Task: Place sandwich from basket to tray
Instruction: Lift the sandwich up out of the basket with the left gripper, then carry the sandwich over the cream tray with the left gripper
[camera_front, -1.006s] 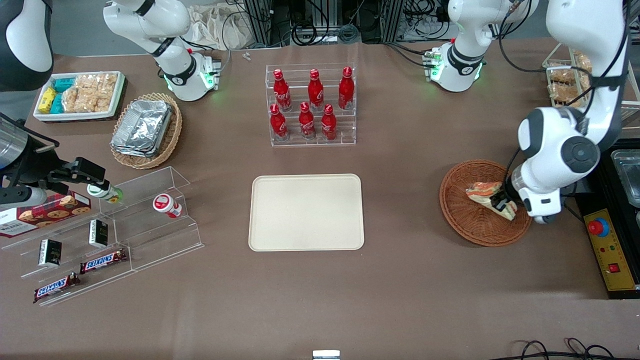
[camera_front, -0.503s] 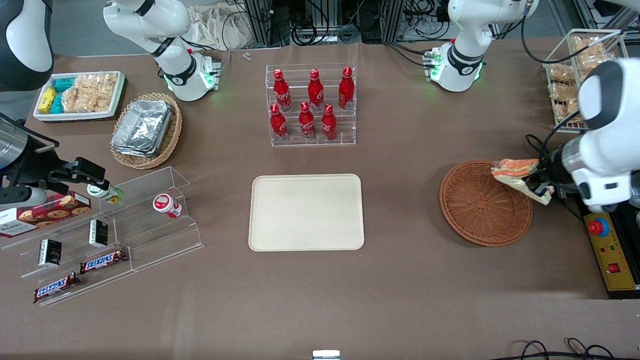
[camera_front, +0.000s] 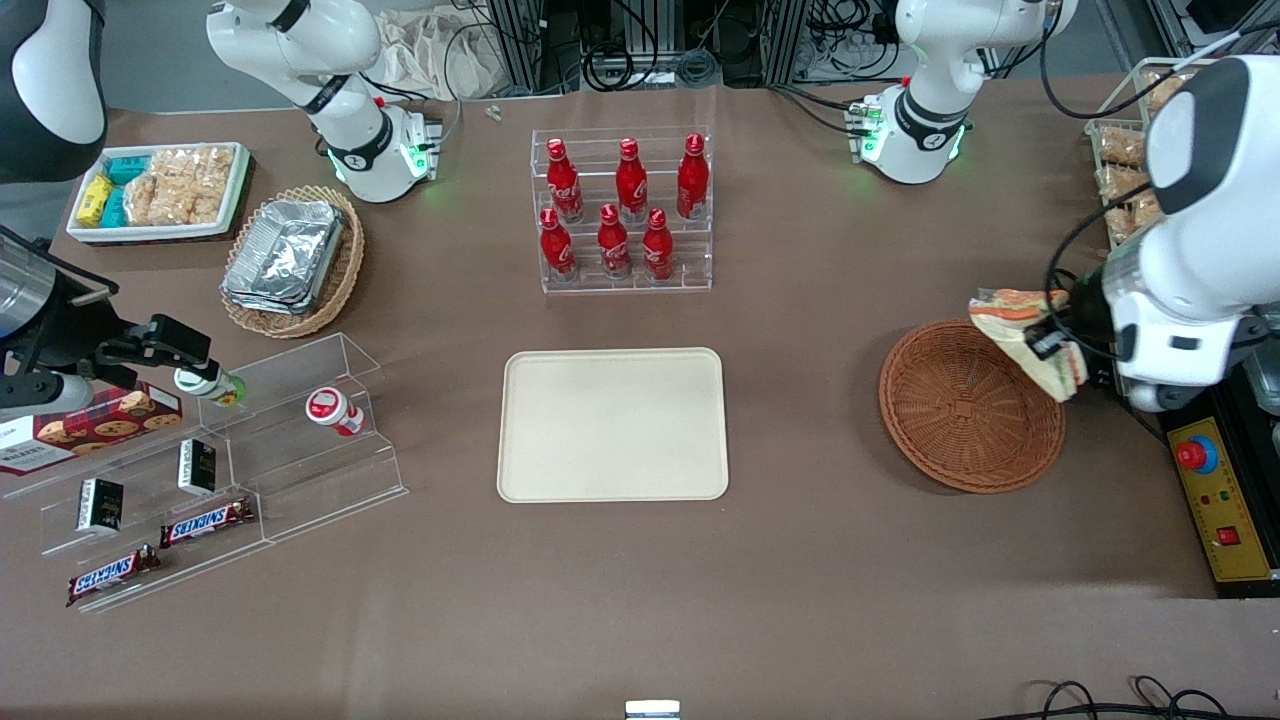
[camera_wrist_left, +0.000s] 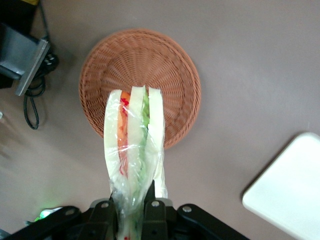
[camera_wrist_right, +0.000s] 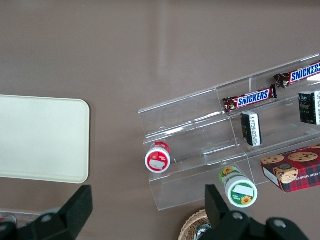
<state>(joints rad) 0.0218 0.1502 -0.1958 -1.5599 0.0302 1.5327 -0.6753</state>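
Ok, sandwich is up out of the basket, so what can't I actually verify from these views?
- Gripper fingertips: left wrist view, covered by the sandwich wrap, so contact depth is unclear.
- Basket rim nearest the working arm: front view, hidden by sandwich and arm.
- Tray: wrist view, cut off by the edge.

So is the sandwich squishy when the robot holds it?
Probably. The sandwich is soft bread layers in loose plastic wrap, so it likely squashes where the gripper pinches it. It sticks out without drooping, so it seems light. The wrap may be slippery.
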